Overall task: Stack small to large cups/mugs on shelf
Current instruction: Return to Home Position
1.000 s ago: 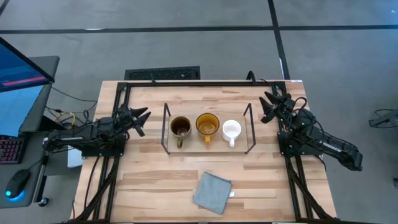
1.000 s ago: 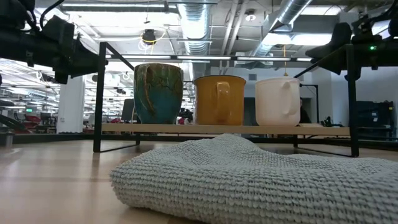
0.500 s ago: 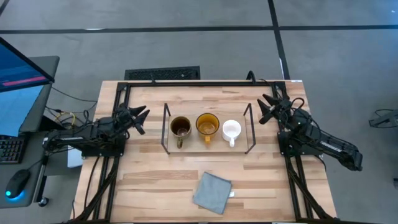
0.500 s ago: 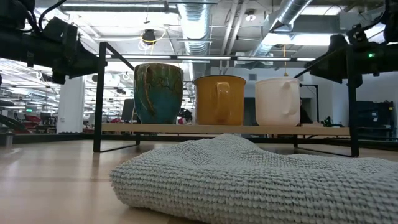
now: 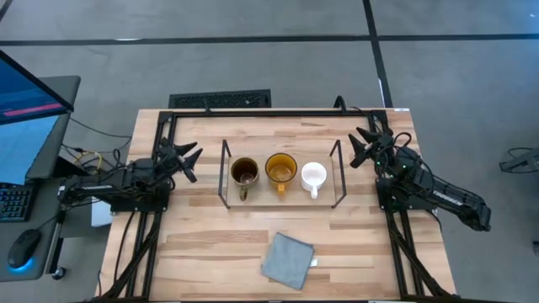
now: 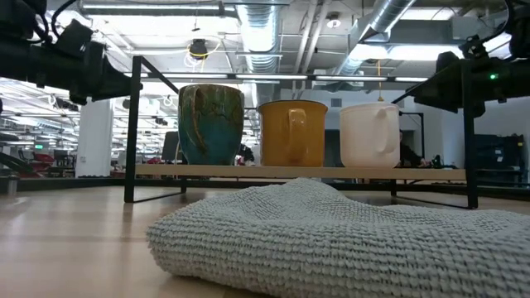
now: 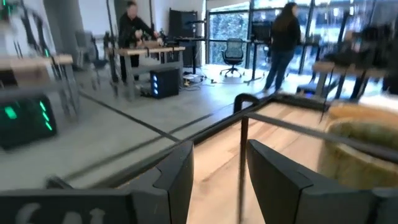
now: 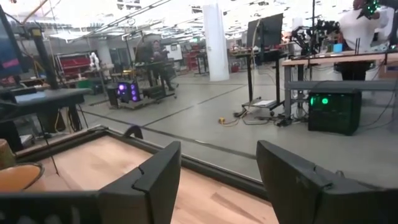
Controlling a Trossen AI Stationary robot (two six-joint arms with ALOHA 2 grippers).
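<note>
Three mugs stand upright in a row on the shelf, their bases on its light-wood board and their handles toward the table's near edge. They are a brownish mug with a dark inside on the left, an amber one in the middle and a small white one on the right. My left gripper hovers open just left of the shelf, pointing level at it. My right gripper hovers open by the shelf's far right corner. Nothing lies between either pair of fingers.
A grey knitted cloth lies on the table near its front edge, filling the foreground of the low view. A black frame runs along the table's far edge and sides. People stand in the room beyond.
My right gripper has sunk a little and tipped down to level beside the shelf's right end, staying open. My left gripper has rolled slightly in place. The mugs have not moved.
</note>
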